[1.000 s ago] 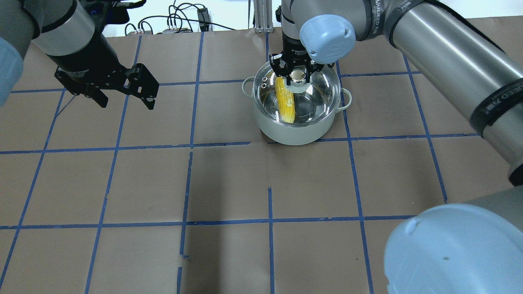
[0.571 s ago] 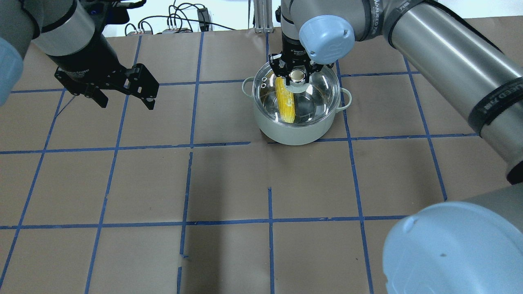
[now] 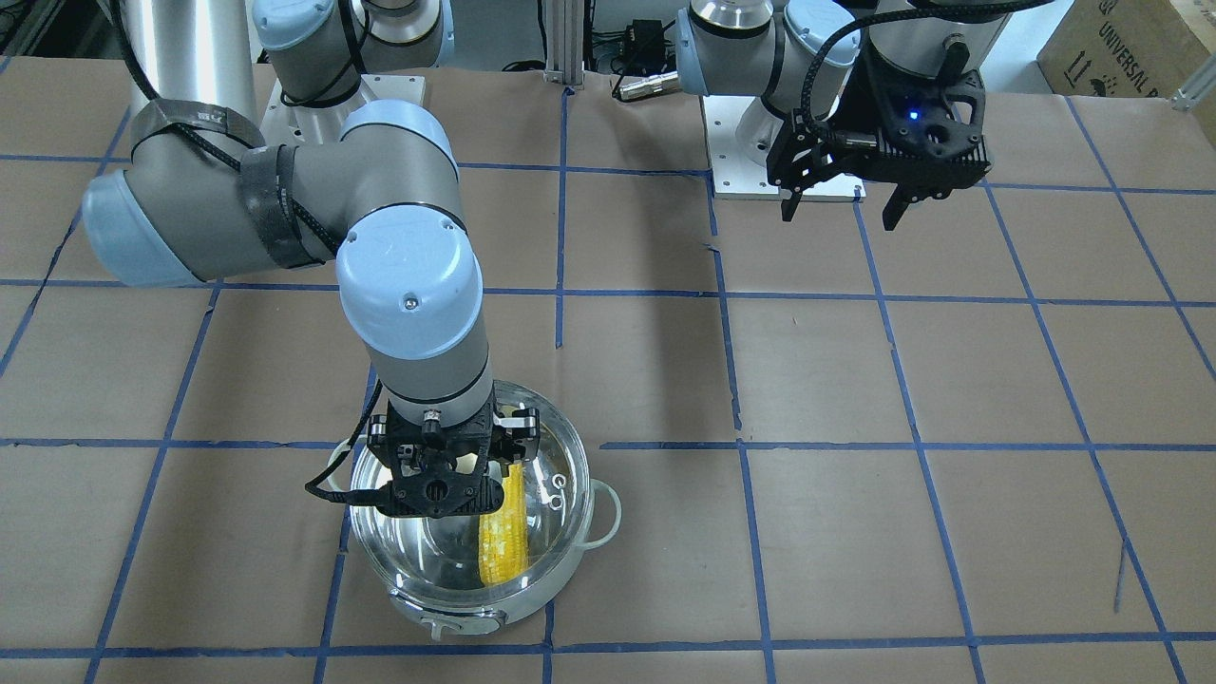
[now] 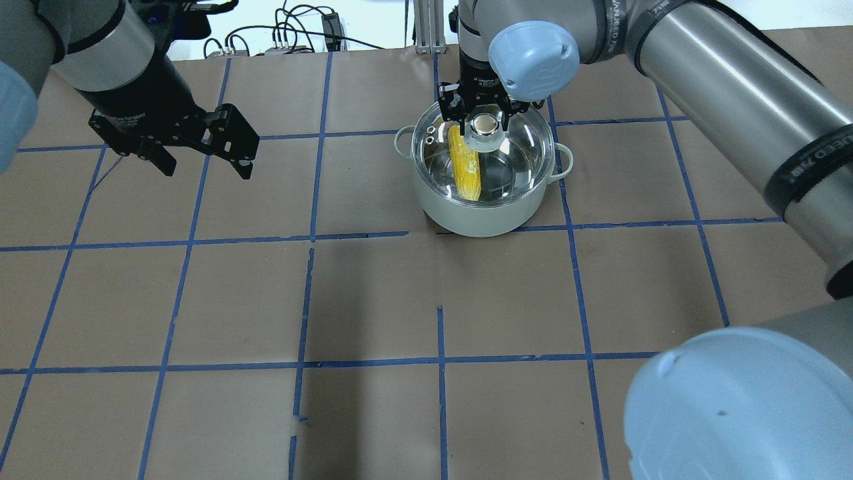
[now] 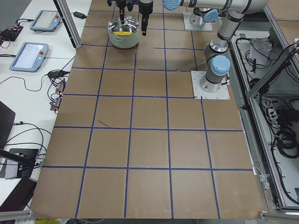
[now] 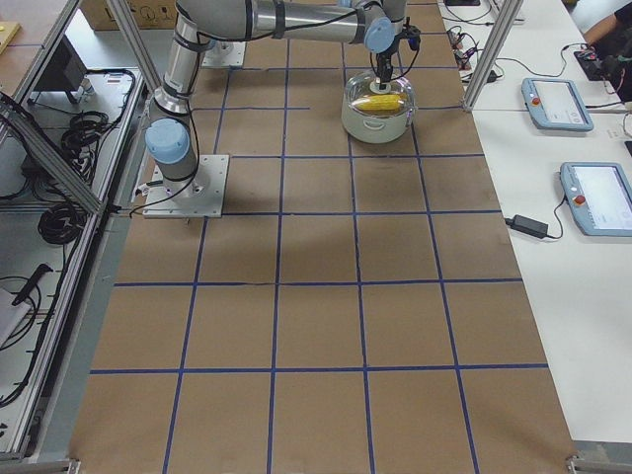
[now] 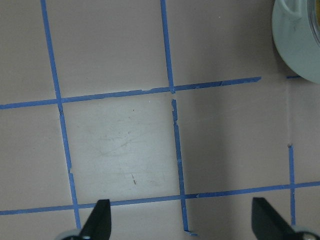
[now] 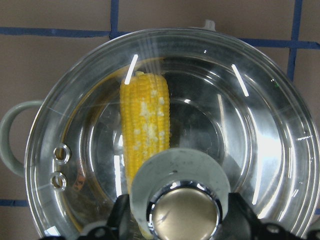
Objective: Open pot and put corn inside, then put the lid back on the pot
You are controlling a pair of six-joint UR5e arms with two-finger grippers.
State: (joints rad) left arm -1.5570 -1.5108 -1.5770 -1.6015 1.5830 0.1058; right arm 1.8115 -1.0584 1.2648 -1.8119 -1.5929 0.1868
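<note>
Corn (image 4: 466,170) lies inside pot (image 4: 480,213), upper centre of overhead view, on bench (image 4: 373,300). Lid (image 4: 523,143) sits flat on rim, so task looks abt done. R jaws are spread either side of knob (image 4: 484,125), not pinching, prob. so lid rests unaided. L jaws spread, empty, upper left, well apart from pot.

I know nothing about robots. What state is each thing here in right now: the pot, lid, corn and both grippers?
pot: closed, upright on the table, corn inside.
lid: seated on the pot's rim.
corn: lying in the pot, under the lid.
right gripper: open, jaws either side of the knob on the lid.
left gripper: open, empty, hovering above the table.
</note>
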